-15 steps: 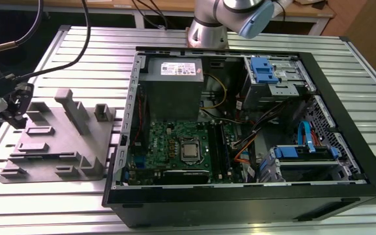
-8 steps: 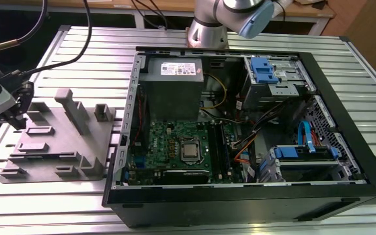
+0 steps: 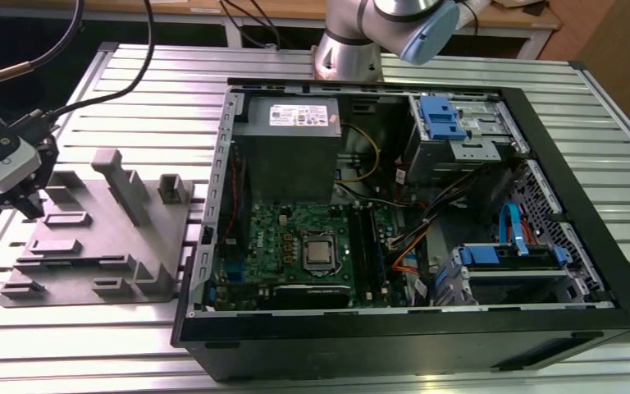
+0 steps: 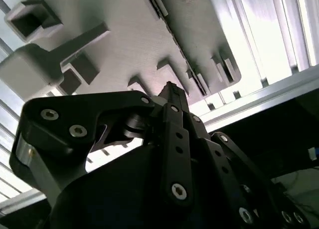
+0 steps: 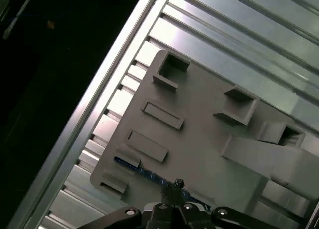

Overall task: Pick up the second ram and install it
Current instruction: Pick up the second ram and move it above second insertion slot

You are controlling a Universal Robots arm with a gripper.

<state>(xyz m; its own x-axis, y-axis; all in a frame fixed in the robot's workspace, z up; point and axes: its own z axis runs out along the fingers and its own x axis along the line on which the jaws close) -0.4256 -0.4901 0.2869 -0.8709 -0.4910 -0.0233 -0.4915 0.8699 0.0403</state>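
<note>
Claw [image 3: 33,209] is pressed together, well above the 9 o'clock edge of the grey holder tray [image 3: 107,246] in the exterior view. In the first wrist view the claw tip [image 5: 178,182] is well above the second ram [image 5: 142,170], a thin dark strip with a blue-tinted edge that stands on its long edge in a tray slot. It reads as shut on nothing, clear of the stick's upper edge. In the second wrist view the claw [image 4: 171,87] shows both sides meeting at 1 point.

Step in hand, as I judge it: the approach to the ram, before the grasp at the tray. The ram is not yet lifted out.

The next move is to open the claw and grip the ram, ahead of a straight pull along the slot, with the stick kept square, since any tilt could jam it against the slot walls.

Containers:
- The tray sits on the slatted worktop [image 3: 162,74]. The ram is the only thing I can make out in it, and its other pockets and posts look bare.
- The open PC case [image 3: 403,332] lies at 3 o'clock of the tray. It holds the power supply [image 3: 291,139] at 12 and the green motherboard [image 3: 288,238] below that.
- The long dark memory slots [image 3: 366,246] run at 3 o'clock of the CPU socket [image 3: 318,254]. I cannot tell whether any slot is filled.
</note>
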